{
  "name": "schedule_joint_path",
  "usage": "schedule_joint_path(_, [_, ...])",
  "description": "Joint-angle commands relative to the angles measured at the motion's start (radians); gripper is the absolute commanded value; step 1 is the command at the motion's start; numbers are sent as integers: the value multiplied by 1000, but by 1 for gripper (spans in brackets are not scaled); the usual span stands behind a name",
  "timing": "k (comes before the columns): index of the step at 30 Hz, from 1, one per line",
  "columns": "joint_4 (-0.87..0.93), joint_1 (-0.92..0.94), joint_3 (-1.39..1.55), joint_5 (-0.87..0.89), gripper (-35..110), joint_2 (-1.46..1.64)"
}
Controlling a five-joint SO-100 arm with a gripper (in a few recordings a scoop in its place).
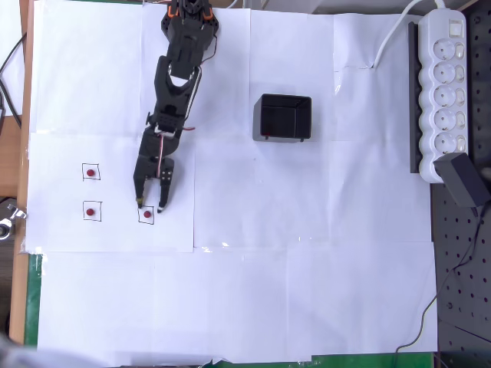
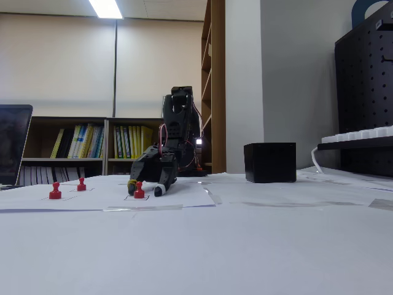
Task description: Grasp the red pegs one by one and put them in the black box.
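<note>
Nearest to you in the fixed view stands the peg your arm is working on: a small dark-red round peg (image 2: 139, 191) upright inside its hand-drawn black square (image 1: 146, 215) on the white paper sheet (image 1: 307, 291). The black two-finger gripper (image 1: 153, 204) is low over it with its fingers spread wide, one tip on each side of the square's upper edge. It holds nothing yet, and I judge the peg is not touched.

A little further to the left, two more red pegs of the same kind (image 1: 90, 211) (image 1: 91, 172) wait in their own drawn squares, well apart from the gripper.

Further back and to the right stands the small black open-topped plastic box (image 1: 282, 117). In the overhead view its inside looks dark, and I cannot tell whether a peg already lies there.

So you see three pegs left on the paper. I think the work is at the grasp of the closest one, with two more rounds after it.
</note>
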Motion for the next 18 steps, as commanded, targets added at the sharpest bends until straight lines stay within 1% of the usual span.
schedule_joint_path(1, [-11,18,75,-18,15,14])
schedule_joint_path(13, [-11,9,153,-14,15,83])
schedule_joint_path(18, [-11,8,170,-12,11,97])
